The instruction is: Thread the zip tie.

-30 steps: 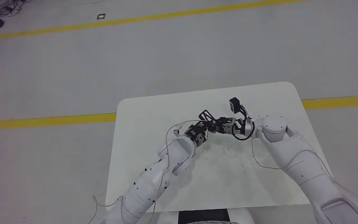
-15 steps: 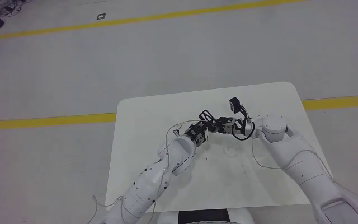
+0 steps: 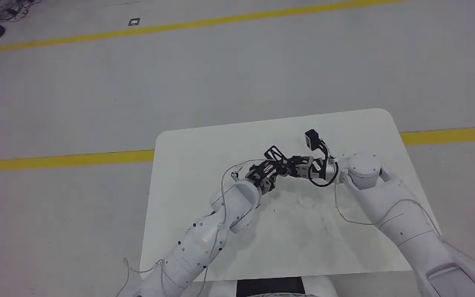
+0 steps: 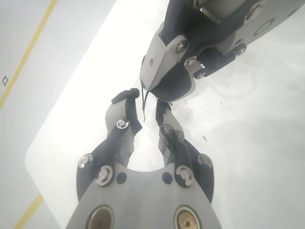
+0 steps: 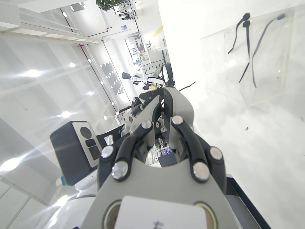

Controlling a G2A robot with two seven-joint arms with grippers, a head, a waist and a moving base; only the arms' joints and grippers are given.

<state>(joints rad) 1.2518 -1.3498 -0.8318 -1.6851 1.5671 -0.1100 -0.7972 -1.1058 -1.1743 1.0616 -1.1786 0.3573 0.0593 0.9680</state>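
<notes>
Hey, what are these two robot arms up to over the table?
The two arms meet above the white table. The right gripper is shut on a thin black plastic zip tie, whose strands poke out between the open fingers of the left gripper, which is not gripping it. Whether the tie is threaded yet is too small to tell. More black zip ties lie in a clear plastic tray nearby.

Left tool (image 4: 144, 101) faces right tool (image 4: 149, 89) tip to tip above mid bench (image 3: 193, 163), zip tie (image 4: 143, 110) between them
</notes>
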